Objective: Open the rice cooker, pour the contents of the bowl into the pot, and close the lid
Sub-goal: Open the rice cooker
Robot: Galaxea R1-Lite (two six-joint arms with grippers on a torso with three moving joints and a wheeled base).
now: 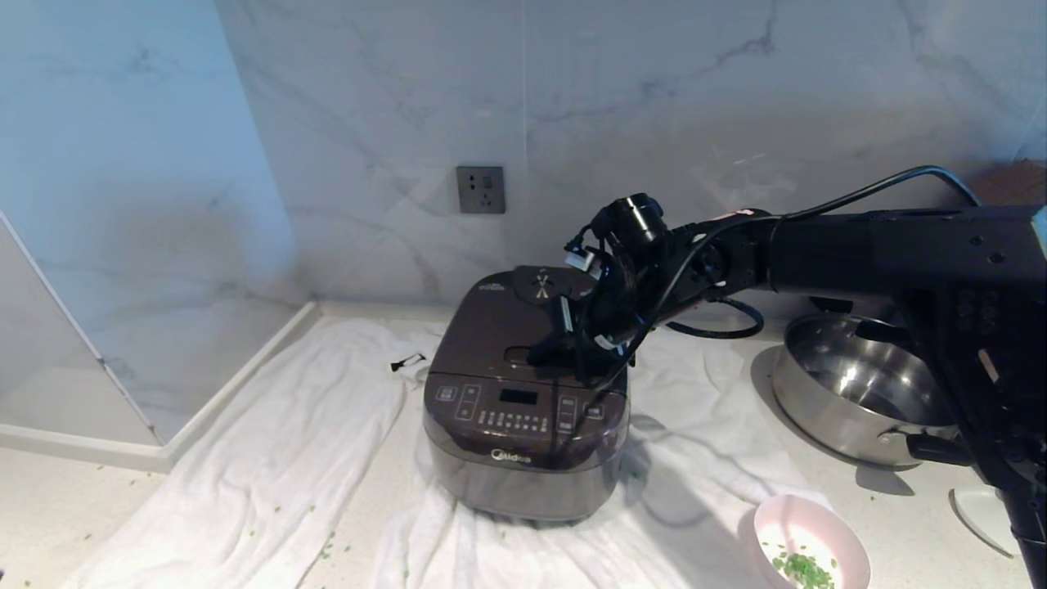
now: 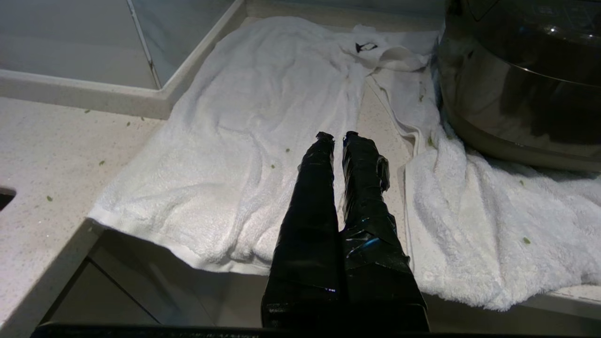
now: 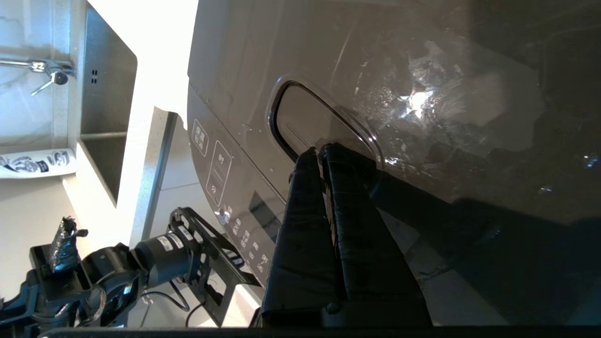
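We see our right gripper [image 3: 319, 151], fingers pressed together and holding nothing, resting its tips on the oval release button [image 3: 310, 124] of the closed lid [image 1: 515, 315].

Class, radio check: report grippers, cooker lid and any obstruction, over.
Right gripper shut, tips at the lid's release button. Left gripper shut, parked over the white towel. Lid down on the rice cooker. Nothing in the way.
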